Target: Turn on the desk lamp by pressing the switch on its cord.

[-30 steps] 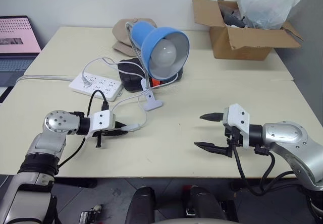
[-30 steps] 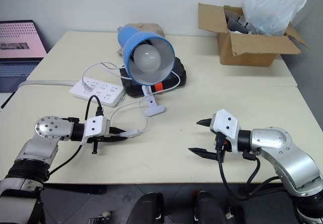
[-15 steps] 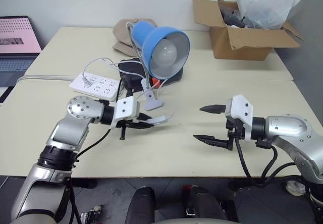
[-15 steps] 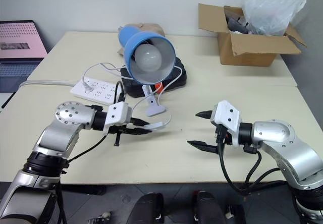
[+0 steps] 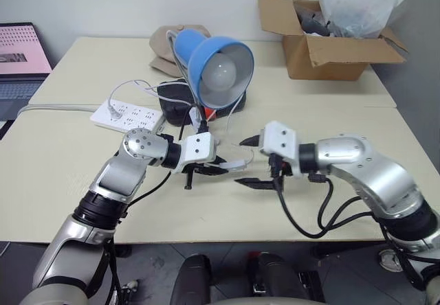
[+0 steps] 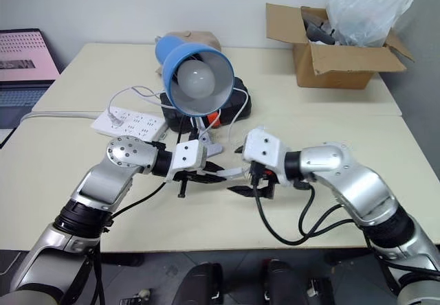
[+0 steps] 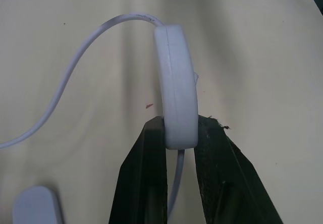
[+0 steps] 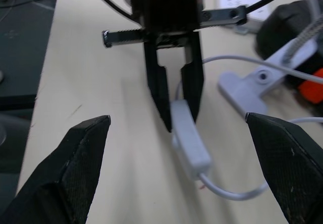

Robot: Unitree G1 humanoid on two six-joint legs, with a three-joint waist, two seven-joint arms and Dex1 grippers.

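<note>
- Left end effector (image 5: 223, 168) is clamped on one end of the switch (image 7: 175, 100), holding it just above the counter (image 5: 62, 161), with the free end of the switch reaching out past the fingertips (image 8: 162, 94).
- Right end effector (image 5: 247, 161) stands spread wide, facing the left one, its two black fingers either side of the switch without touching it.
- Cord (image 7: 70, 77) leaves the far end of the switch in a loose curve over the counter; another stretch runs back between the left fingers.
- Desk lamp (image 5: 216, 71) stands just behind both end effectors, blue shade and white bulb tilted toward the camera, its white clip base (image 8: 252, 82) lying on the counter near the switch.
- White power strip (image 5: 127, 114) lies to the lamp's left; a cardboard box (image 5: 323, 40) sits at the far right corner.
</note>
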